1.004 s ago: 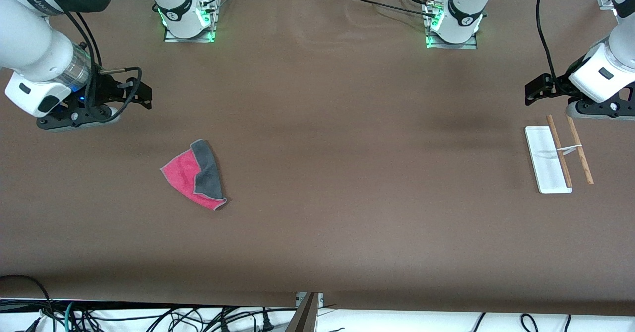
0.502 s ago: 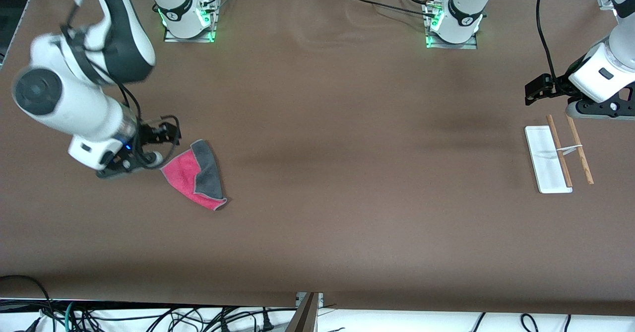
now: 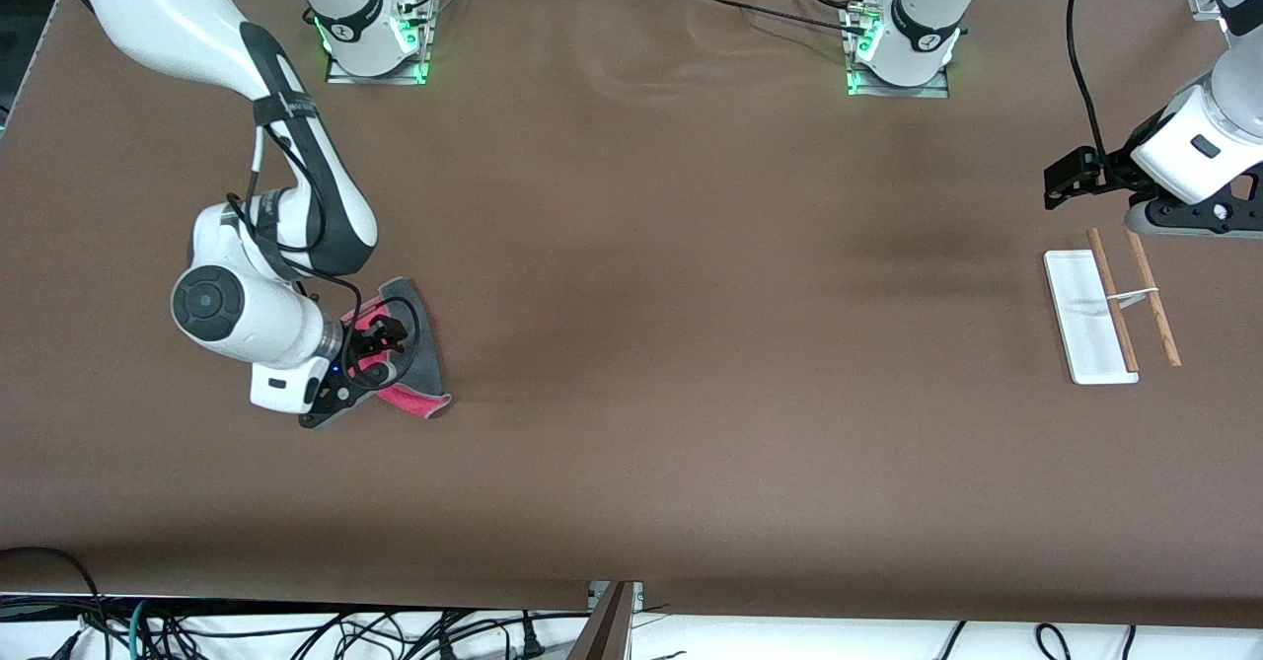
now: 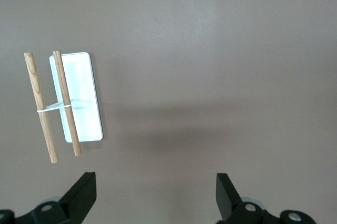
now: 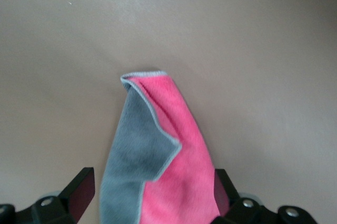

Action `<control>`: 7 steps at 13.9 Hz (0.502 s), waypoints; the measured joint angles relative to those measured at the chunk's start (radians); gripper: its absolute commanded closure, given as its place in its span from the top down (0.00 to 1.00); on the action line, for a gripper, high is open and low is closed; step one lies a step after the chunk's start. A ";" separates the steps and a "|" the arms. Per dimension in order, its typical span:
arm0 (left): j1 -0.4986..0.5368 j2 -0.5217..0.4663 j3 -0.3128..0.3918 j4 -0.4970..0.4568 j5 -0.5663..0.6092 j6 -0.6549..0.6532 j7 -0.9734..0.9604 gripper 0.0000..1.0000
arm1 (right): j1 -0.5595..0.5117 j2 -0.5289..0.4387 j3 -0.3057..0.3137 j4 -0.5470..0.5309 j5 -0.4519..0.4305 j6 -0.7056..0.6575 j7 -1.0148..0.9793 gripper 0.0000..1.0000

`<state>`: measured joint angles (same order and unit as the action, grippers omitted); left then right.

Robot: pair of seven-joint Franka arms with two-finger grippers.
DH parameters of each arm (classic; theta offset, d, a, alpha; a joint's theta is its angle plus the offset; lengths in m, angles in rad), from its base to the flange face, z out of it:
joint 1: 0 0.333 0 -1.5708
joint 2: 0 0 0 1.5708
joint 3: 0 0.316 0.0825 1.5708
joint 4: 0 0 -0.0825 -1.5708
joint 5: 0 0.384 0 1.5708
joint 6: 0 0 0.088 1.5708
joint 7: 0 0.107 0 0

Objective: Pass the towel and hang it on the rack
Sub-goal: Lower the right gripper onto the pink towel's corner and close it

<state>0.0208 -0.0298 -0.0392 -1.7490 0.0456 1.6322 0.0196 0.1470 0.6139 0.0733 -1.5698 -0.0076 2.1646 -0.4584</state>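
The towel [image 3: 418, 346], pink-red with a dark grey flap folded over it, lies flat on the brown table toward the right arm's end. My right gripper [image 3: 360, 374] is low over it and open. In the right wrist view the towel [image 5: 158, 155] lies between the two fingers [image 5: 81, 188], which stand on either side of it, and my right gripper [image 5: 152, 195] holds nothing. The rack [image 3: 1113, 305], a white base with two brown rods, stands toward the left arm's end. My left gripper [image 3: 1179, 218] waits open and empty beside the rack [image 4: 63, 103], and shows in its own wrist view [image 4: 155, 195].
The brown table cover [image 3: 691, 344] stretches between towel and rack. Both arm bases [image 3: 375, 38] stand along the table edge farthest from the front camera. Cables hang below the edge nearest it [image 3: 296, 630].
My right arm has swung from the right arm's end of the table and come down over the towel, fingers open. The towel, the rack and my left arm have not moved.
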 measured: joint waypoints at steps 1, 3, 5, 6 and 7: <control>0.000 0.000 0.000 0.000 0.000 0.000 0.000 1.00 | 0.001 0.017 0.000 0.000 0.000 0.026 -0.035 1.00; 0.000 0.000 0.000 0.000 0.000 0.000 0.000 1.00 | 0.003 0.047 0.000 0.001 0.000 0.075 -0.099 1.00; 0.000 0.000 0.000 0.000 0.000 0.000 0.000 1.00 | 0.004 0.072 0.001 0.001 0.000 0.115 -0.145 0.99; 0.000 0.000 0.000 0.000 0.000 0.000 0.000 1.00 | 0.004 0.084 0.001 0.000 0.000 0.131 -0.154 0.99; 0.000 0.000 0.000 0.000 0.000 0.000 0.000 1.00 | 0.004 0.092 0.001 0.000 0.000 0.142 -0.158 0.98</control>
<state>0.0208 -0.0298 -0.0392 -1.7490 0.0456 1.6322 0.0196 0.1510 0.7059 0.0741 -1.5701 -0.0075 2.3069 -0.6164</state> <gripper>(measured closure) 0.000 0.004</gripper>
